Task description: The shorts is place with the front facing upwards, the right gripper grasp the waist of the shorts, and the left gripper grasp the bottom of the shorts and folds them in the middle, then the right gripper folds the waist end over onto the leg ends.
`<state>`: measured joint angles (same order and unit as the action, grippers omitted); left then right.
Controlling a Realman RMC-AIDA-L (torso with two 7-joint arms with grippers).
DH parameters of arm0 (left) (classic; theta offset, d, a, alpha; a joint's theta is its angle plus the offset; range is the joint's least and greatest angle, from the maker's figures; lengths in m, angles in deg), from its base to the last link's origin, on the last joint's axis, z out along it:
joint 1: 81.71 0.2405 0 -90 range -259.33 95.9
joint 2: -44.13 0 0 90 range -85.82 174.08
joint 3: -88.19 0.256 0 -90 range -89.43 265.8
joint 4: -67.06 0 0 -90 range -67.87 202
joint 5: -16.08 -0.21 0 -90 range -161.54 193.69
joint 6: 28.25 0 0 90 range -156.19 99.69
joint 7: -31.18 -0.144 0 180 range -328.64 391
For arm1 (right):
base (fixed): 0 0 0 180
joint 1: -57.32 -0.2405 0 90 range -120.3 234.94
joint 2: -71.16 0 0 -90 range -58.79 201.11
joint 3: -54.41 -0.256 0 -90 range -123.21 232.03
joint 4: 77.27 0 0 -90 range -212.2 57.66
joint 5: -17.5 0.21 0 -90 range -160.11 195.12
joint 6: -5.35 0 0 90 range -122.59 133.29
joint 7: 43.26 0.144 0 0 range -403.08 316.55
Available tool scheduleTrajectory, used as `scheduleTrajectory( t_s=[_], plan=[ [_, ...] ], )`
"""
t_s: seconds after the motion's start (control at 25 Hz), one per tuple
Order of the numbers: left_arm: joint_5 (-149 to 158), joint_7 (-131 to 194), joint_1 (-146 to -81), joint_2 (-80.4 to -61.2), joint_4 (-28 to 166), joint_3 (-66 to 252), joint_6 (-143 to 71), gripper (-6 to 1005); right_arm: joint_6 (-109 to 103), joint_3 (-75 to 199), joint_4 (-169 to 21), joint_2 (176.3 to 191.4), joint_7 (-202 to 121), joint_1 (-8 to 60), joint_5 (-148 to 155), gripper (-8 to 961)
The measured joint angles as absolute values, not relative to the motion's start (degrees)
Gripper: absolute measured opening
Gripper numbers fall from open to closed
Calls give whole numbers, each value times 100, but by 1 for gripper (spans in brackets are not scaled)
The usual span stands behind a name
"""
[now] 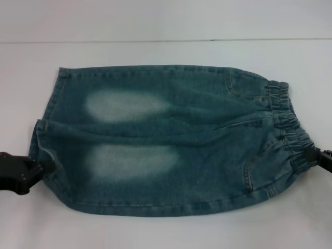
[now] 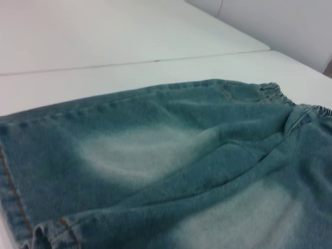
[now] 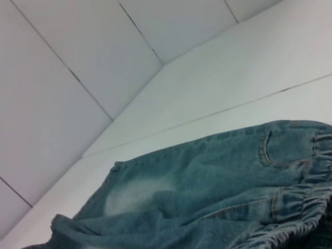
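Here, denim shorts (image 1: 171, 140) on a white tabletop (image 1: 155, 52), near side partly raised, waist (image 1: 290, 124) toward the right, leg hems (image 1: 44, 129) toward the left, left tool (image 1: 44, 167) clenched on the near hem, right tool (image 1: 315, 154) at the waistband, its grip impossible to tell, pale panelled wall (image 3: 62, 78) behind, a thin seam (image 1: 155, 41) across the tabletop.

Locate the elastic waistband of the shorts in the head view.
The waist is at the right end of the shorts, whose near side is raised off the white table; the right end effector meets its near corner.
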<state>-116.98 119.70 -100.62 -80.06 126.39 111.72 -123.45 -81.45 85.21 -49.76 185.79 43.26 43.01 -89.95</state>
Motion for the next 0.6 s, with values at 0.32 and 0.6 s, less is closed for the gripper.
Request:
scheduleTrajectory(
  t_s=[0.32,0.6],
  plan=[
    [-11436,12036,-10052,-8000,12600,11076,-12418,22,-8220,8318,-4976,18559,4675,4167,-8984,37],
    [-10893,12062,-10056,-7978,12525,10886,-12396,21,-8494,7560,-5023,18591,4827,3997,-8896,38]
  ],
)
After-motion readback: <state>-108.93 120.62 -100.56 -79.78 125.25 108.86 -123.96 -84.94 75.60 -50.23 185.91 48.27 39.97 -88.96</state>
